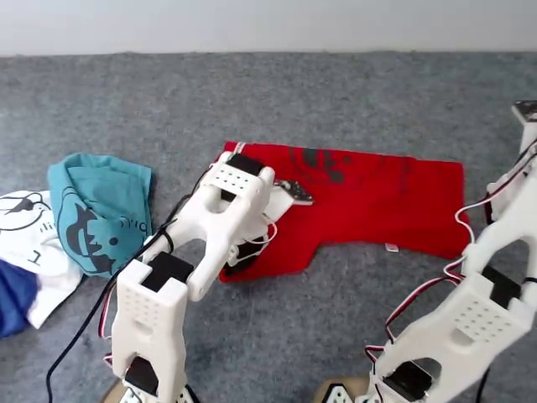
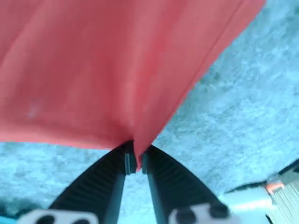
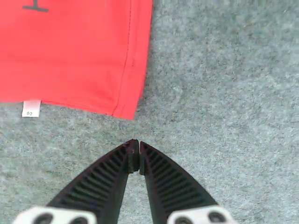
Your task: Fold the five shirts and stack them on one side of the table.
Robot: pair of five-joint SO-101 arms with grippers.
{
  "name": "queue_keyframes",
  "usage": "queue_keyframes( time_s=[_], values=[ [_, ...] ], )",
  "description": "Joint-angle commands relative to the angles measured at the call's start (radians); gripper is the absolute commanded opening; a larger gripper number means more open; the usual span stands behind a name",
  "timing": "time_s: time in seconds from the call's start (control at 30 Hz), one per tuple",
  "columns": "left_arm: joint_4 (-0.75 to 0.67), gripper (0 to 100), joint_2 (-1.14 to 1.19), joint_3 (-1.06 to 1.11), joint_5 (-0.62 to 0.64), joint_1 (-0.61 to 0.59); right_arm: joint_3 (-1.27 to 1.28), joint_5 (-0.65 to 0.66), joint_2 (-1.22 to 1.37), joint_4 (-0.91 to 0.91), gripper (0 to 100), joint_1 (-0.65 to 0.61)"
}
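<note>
A red shirt (image 1: 377,201) lies spread across the middle of the grey table, its left part bunched and folded over. My left gripper (image 2: 134,161) is shut on an edge of that red shirt (image 2: 117,60), and the cloth is pulled up into a peak at the fingertips. In the high view the white left arm (image 1: 222,210) stands over the shirt's left end. My right gripper (image 3: 139,158) is shut with nothing in it, just off the red shirt's (image 3: 70,51) hem corner, close to the white label (image 3: 31,108).
A teal shirt (image 1: 101,210) with a dark print lies crumpled at the left. Beside it are a white shirt (image 1: 33,243) and a blue one (image 1: 13,298) at the left edge. Grey felt (image 1: 336,101) covers the table. The right arm (image 1: 495,277) stands at the right edge.
</note>
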Motion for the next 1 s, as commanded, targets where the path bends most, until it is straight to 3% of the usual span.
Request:
queue_keyframes(
  time_s=[0.0, 0.23, 0.37, 0.63, 0.83, 0.97],
  values=[
    [0.023, 1, -0.064, 0.021, -0.017, -0.051, -0.003, 0.012, -0.090, 0.042, 0.9, 0.010],
    [0.020, 2, -0.064, 0.015, -0.012, -0.086, -0.003, 0.012, -0.090, 0.042, 0.9, 0.004],
    [0.020, 11, -0.066, 0.010, 0.066, -0.060, -0.003, 0.012, -0.091, 0.044, 0.9, -0.010],
    [0.020, 14, -0.183, -0.067, 0.144, 0.003, -0.002, 0.006, -0.081, 0.030, 0.9, -0.142],
    [0.018, 14, -0.304, -0.139, 0.276, -0.110, -0.003, 0.006, 0.002, -0.127, 0.9, -0.288],
    [0.018, 14, -0.361, -0.148, 0.311, -0.173, -0.003, 0.008, 0.113, -0.278, 0.9, -0.318]
  ],
)
